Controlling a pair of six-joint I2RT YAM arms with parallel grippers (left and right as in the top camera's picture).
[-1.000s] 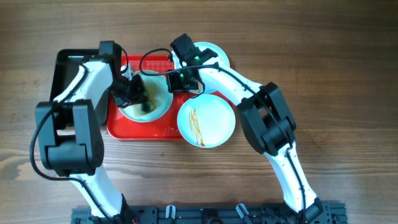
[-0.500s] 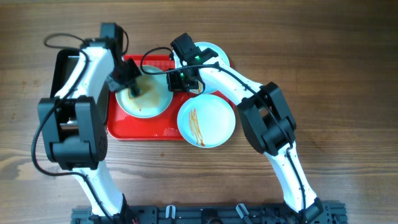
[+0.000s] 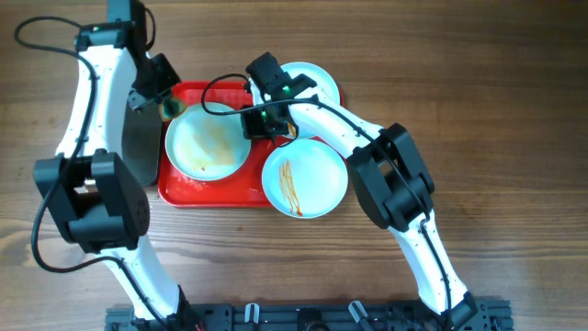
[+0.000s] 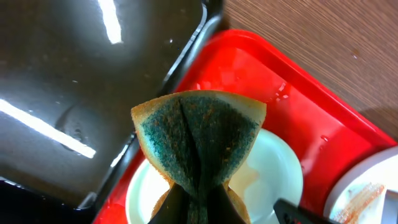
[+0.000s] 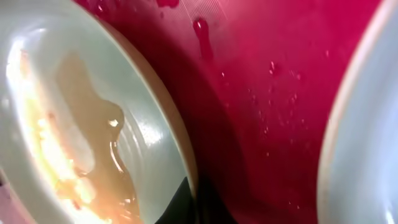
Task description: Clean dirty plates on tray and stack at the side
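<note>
**Overhead and wrist views, items ordered by size.** The table [image 3: 496, 101] is carrying everything. The tray [image 3: 175, 188], red, is lying beneath both grippers. The black tray [image 4: 74, 81] is sitting just outboard of the left gripper [image 4: 194, 208], right beside the red one's rim.

Three plates are showing:
- The smeared plate [image 3: 207, 142] is resting on the tray between the two grippers.
- The streaked plate [image 3: 308, 179] is lying back toward the right arm's elbow and overhanging the tray's edge.
- The third plate [image 3: 322, 78] is lying beyond the right wrist, partly hidden by the arm.

The left gripper is clamping a folded sponge [image 4: 198, 140], green face out. It is holding the sponge above the seam between the two trays, clear of the smeared plate. The right gripper [image 5: 190, 208] is pinching that plate's near rim, jaws closed on it. Whether the rim is raised off the tray cannot be told. A brown puddle [image 5: 102, 155] is pooling in the plate beside those fingertips.

**Likely hazards:**
- The wet rim may be slipping out of so narrow a pinch.
- Any tilt would be sending the puddle onto the tray.
- The soiled sponge may be dripping.
- The right forearm, crossing over the third plate, could be nudging it off the edge.
</note>
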